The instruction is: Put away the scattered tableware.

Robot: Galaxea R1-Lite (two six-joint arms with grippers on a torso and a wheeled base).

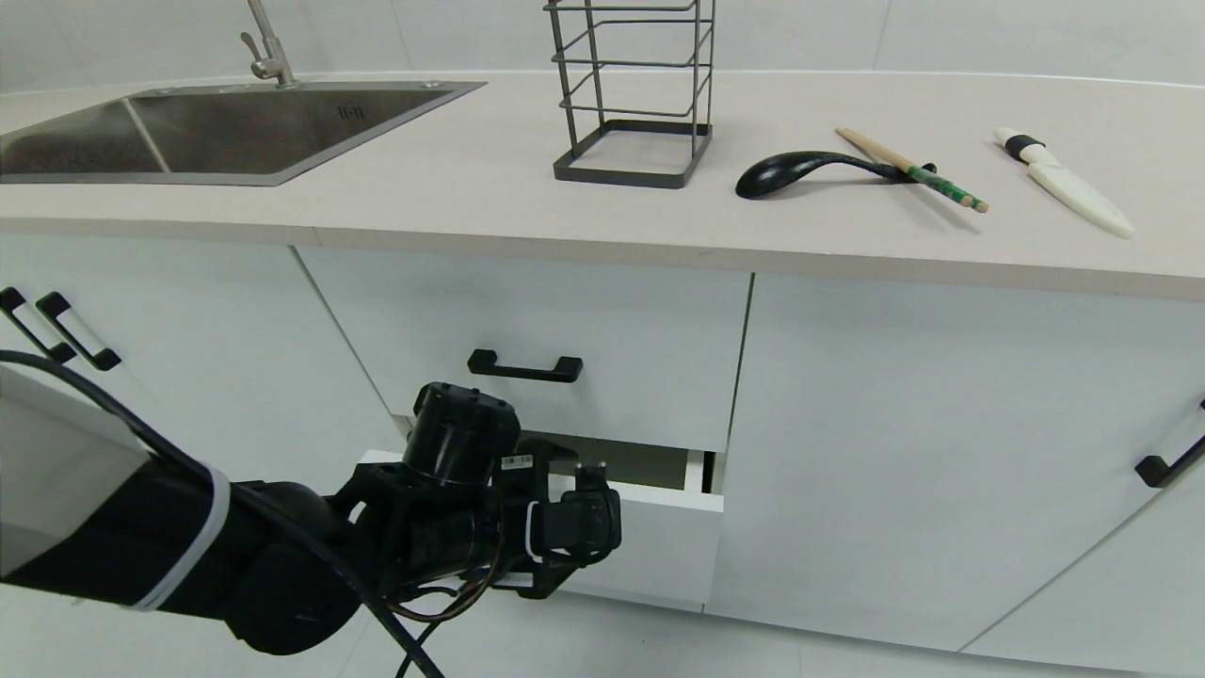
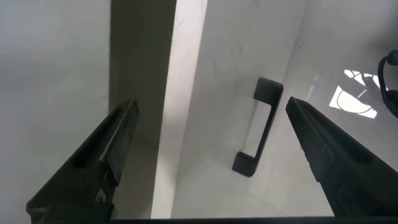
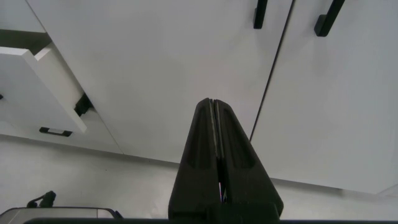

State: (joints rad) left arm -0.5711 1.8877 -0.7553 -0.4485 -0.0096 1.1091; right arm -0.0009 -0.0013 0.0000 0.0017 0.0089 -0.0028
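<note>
Bench point(image 1: 452, 212) – pale top runs the full width, white cabinet fronts point(image 1: 923, 452) below it

Sink point(image 1: 216, 132) – steel, set into the bench at the robot's far left, tap at its back edge

Left arm point(image 1: 282, 556) – low, below bench height, reaching in from the robot's left in front of the cabinets, forearm roughly level, wrist just before the lower drawer

Lower drawer point(image 1: 659, 537) – stands ajar under the middle cabinet, dark gap along its top; the closed drawer point(image 1: 621, 330) above it carries a black bar handle

Rack point(image 1: 631, 94) – dark wire frame, upright on the bench, right of the sink, close beside the ladle's bowl

Left end effector point(image 2: 208, 143) – fingers spread wide, holding nothing; a black handle point(image 2: 258, 127) on a white front lies between them, not touched

Right end effector point(image 3: 213, 106) – fingers pressed together, holding nothing, held low and pointed at the cabinet doors, floor just beneath

Ladle point(image 1: 791, 171) – black, on the bench right of the rack, bowl toward the rack

Knife point(image 1: 1064, 181) – white, black band near one end, flat on the bench, farthest right, apart from the others

Chopsticks point(image 1: 908, 168) – wooden pair with green tips, lying diagonally, touching the ladle's handle end
</note>
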